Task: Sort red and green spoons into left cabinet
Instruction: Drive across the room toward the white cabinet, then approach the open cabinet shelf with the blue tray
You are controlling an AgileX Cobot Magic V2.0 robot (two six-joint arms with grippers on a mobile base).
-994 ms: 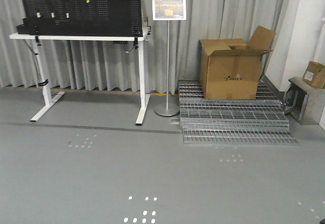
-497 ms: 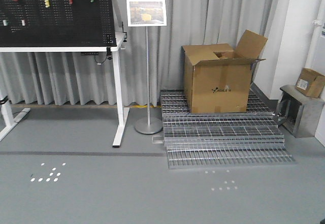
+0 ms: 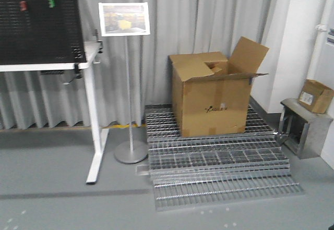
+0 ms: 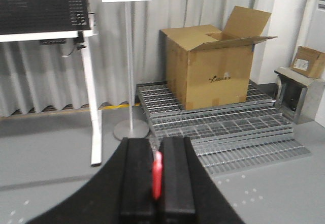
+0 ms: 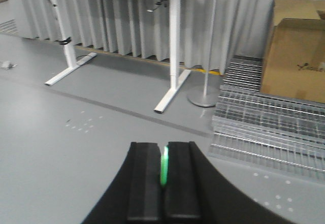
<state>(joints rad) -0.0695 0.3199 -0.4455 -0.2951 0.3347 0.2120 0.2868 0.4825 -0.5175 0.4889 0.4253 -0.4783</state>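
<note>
With the left gripper (image 4: 156,145) pinching the red spoon (image 4: 157,176) and the right gripper (image 5: 163,148) pinching the green spoon (image 5: 164,169), and no cabinet in view, either thin handle could slip loose if the base jolts.

Front cam faces curtain (image 3: 172,32), mid-distance. My wrist cams look forward too. All three share cardboard box (image 3: 211,97), grating (image 3: 219,162).

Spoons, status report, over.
Left gripper shut on red spoon. Right gripper shut on green spoon. Left cabinet not in view. Cardboard box on metal grating ahead.
</note>
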